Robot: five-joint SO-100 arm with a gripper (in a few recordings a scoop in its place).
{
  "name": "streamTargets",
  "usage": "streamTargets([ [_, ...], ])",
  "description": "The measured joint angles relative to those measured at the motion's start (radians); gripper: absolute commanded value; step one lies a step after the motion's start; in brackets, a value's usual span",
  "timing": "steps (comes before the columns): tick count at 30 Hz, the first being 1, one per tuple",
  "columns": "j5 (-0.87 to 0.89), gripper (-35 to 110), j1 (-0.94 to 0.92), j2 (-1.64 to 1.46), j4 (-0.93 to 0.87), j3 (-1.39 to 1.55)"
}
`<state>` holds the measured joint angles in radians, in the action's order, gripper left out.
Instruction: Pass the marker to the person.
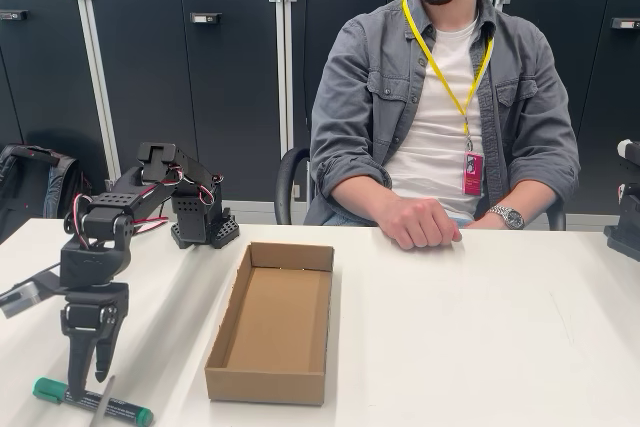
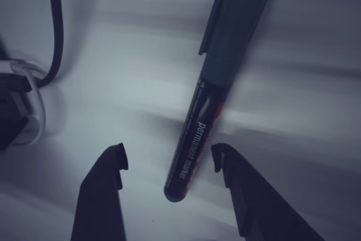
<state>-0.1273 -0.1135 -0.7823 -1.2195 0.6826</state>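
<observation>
The tool (image 2: 168, 159) is hanging open astride the marker (image 2: 210, 91), gripping nothing, ready to close on its barrel; the person (image 1: 440, 97) is sitting far across the table (image 1: 480, 327).

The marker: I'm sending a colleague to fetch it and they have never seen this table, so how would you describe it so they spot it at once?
On the white table, go to the near left corner in the fixed view, left of the open cardboard box. There the marker lies flat under the black arm's open gripper. It has a dark barrel with green ends, unlike the thin grey stick crossing it.
</observation>
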Motion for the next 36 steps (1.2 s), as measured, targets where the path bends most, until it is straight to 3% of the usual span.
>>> streamTargets([
  [13,0.080,34,0.021,0.000,-0.009,0.000],
  [36,0.060,34,-0.023,0.075,-0.063,-0.005],
])
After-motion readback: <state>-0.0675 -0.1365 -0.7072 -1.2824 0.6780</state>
